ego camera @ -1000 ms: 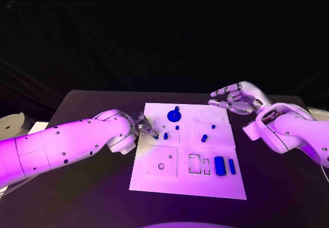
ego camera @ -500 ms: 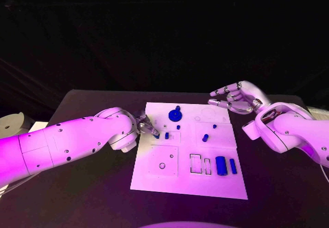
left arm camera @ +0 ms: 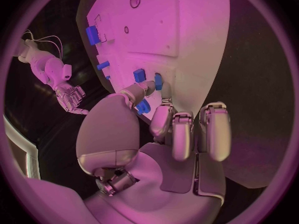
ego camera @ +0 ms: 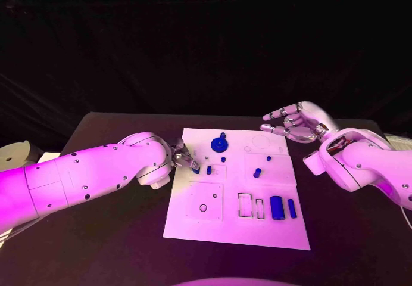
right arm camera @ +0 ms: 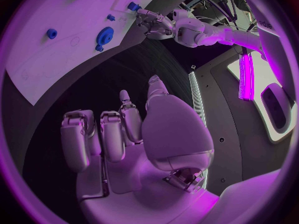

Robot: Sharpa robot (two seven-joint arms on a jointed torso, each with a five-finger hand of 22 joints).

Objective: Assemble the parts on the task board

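Your left hand [ego camera: 180,158] sits at the left edge of the task board [ego camera: 236,229], about a third of the way down from its far edge. In the left wrist view its thumb and one finger pinch a small blue part [left arm camera: 142,107] just above the board, while its other fingers [left arm camera: 215,132] hang curled and apart from that part. Just beside the pinched piece one more small blue part stands in the board. You can see the same part close to the fingertips in the wrist view [left arm camera: 139,75].

Your right hand [ego camera: 293,125] floats off the board's far right corner, above the black worktop [ego camera: 112,238]. Its fingers are loosely curled and spread with nothing between them, and in the right wrist view they [right arm camera: 112,134] hang over bare worktop, well apart from the board's edge.

On the board itself, a blue gear [ego camera: 218,143] lies near the far edge, with a small blue peg [ego camera: 223,159] just nearer you. Another small piece [ego camera: 268,158] and a short blue cylinder [ego camera: 256,173] sit toward the right side. At the near right you have a wide blue block [ego camera: 276,207] and a slimmer blue bar [ego camera: 291,208] side by side, just right of two outlined rectangular slots [ego camera: 250,206]. A small ring-shaped hole [ego camera: 202,208] marks the left half.
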